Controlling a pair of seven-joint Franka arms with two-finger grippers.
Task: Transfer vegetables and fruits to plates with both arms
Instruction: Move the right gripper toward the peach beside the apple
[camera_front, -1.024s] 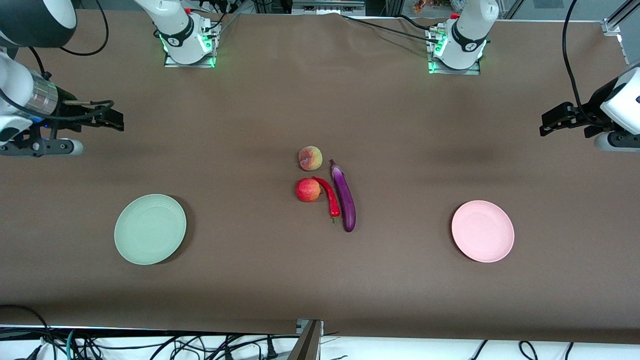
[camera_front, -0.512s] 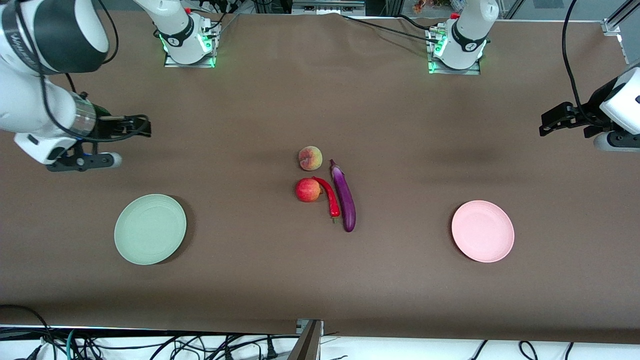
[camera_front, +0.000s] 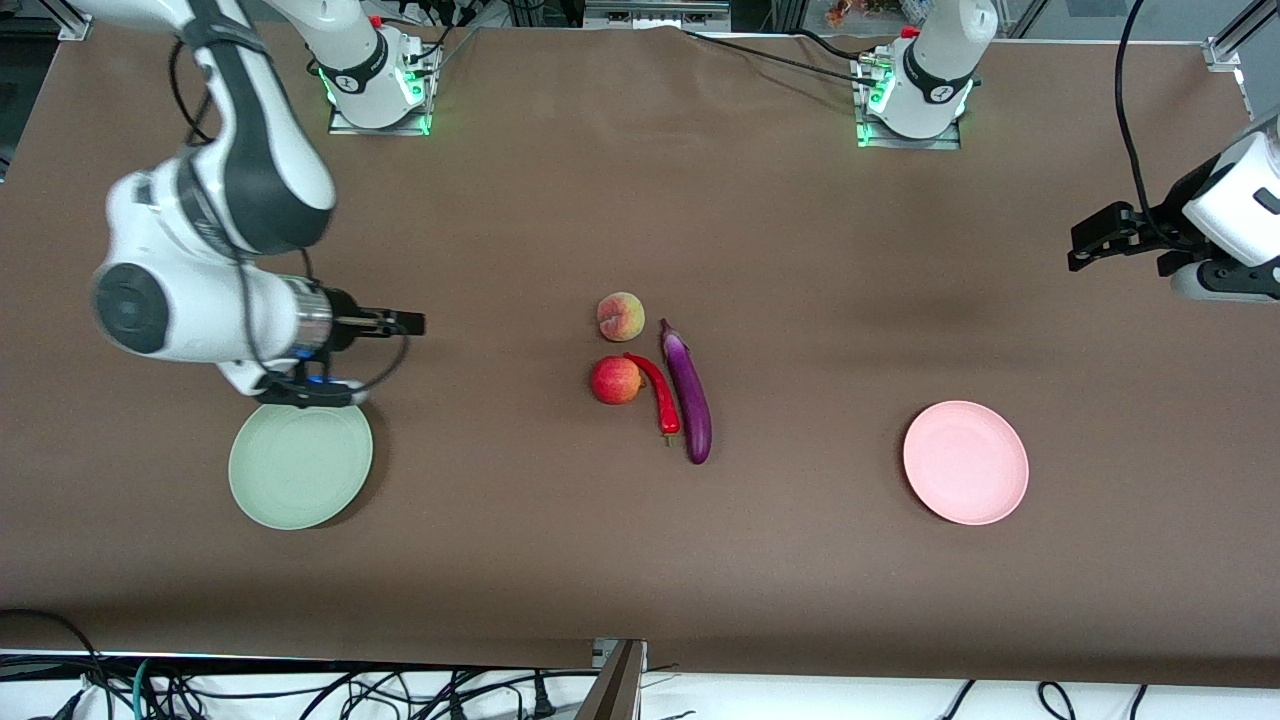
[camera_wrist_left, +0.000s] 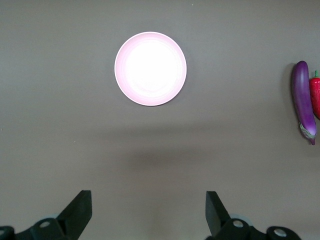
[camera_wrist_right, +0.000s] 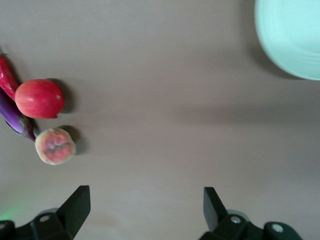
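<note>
**Produce still grouped at the centre, both plates bare**

The peach (camera_front: 620, 316), apple (camera_front: 616, 380), chili pepper (camera_front: 659, 393) and eggplant (camera_front: 688, 397) are clustered mid-table, the chili lying between apple and eggplant and apparently touching both, the peach farther from the front camera than the apple. Such a placement puts them within reach of either arm. The green plate (camera_front: 300, 470) is set toward the right arm's end and the pink plate (camera_front: 965, 462) toward the left arm's end, well apart from the cluster, so that each arm is given its own drop-off.

The right gripper (camera_front: 410, 323) is held over bare table between the green plate and the fruit, fingers spread wide and nothing gripped; an approach to the fruit is judged to be under way. The left gripper (camera_front: 1080, 255) is kept at its end of the table, likewise spread and empty; that arm waits.

The table (camera_front: 800, 250) is covered with a plain matte brown sheet. Cables (camera_front: 250, 690) are seen trailing along its near edge.
</note>
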